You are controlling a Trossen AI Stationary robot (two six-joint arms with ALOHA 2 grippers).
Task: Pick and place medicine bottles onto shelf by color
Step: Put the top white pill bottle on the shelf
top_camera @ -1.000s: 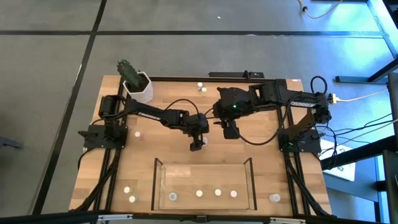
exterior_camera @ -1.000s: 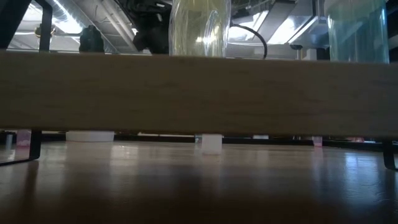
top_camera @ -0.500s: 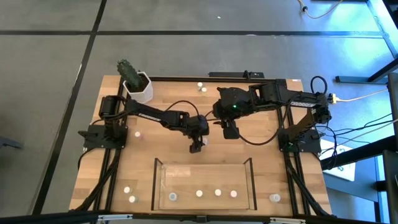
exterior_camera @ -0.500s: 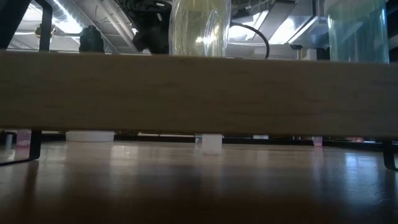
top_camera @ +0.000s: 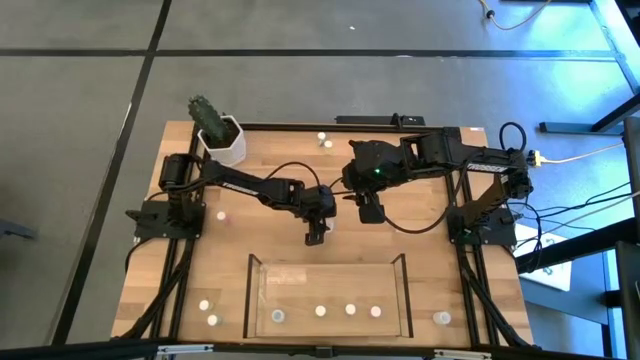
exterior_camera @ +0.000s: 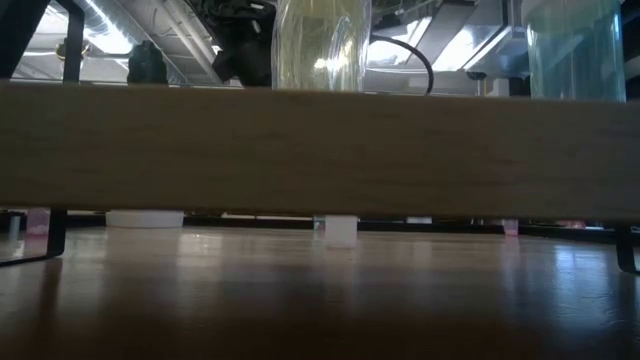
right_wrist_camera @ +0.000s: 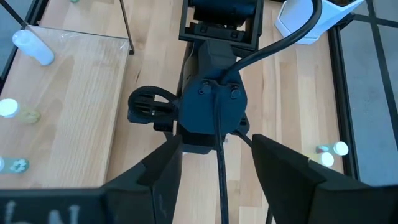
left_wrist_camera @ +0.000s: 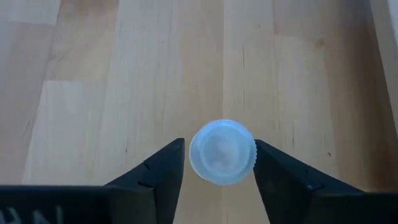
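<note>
Left claw (top_camera: pixel 316 236) low at table centre, just off the shelf's 12 o'clock wall. Fingers (left_wrist_camera: pixel 163 171) apart, flanking one white-capped bottle (left_wrist_camera: pixel 222 152) closely on both sides; contact or a hair's gap, cannot tell. Bottle upright on bare wood, not lifted. Probably about to be clamped.

Right claw (top_camera: pixel 369 212) hanging at 2 o'clock from the left one, near it, above the table (top_camera: pixel 420 250). Fingers (right_wrist_camera: pixel 283 163) half open, nothing between. Waiting, by the look of it.

Shelf (top_camera: pixel 405 296) at the table's 6 o'clock edge. Inside: four bottles in a row along the 6 o'clock side (top_camera: pixel 349 310), one of them at the 9 o'clock end of that row (top_camera: pixel 277 316). Colours too small to sort from above. In the right wrist view, bottles standing upright in the shelf (right_wrist_camera: pixel 33 48).

Still loose on the table: two at the 7 o'clock corner (top_camera: pixel 207 311), one at the 5 o'clock corner (top_camera: pixel 442 318), one pinkish at 9 o'clock beside the left arm's base (top_camera: pixel 222 214), two at 12 o'clock (top_camera: pixel 322 138).

Cactus pot (top_camera: pixel 222 134) at 11 o'clock, clear of the work.

Estimate: somewhat under half done. Four shelved, seven left counting the one between the fingers.
</note>
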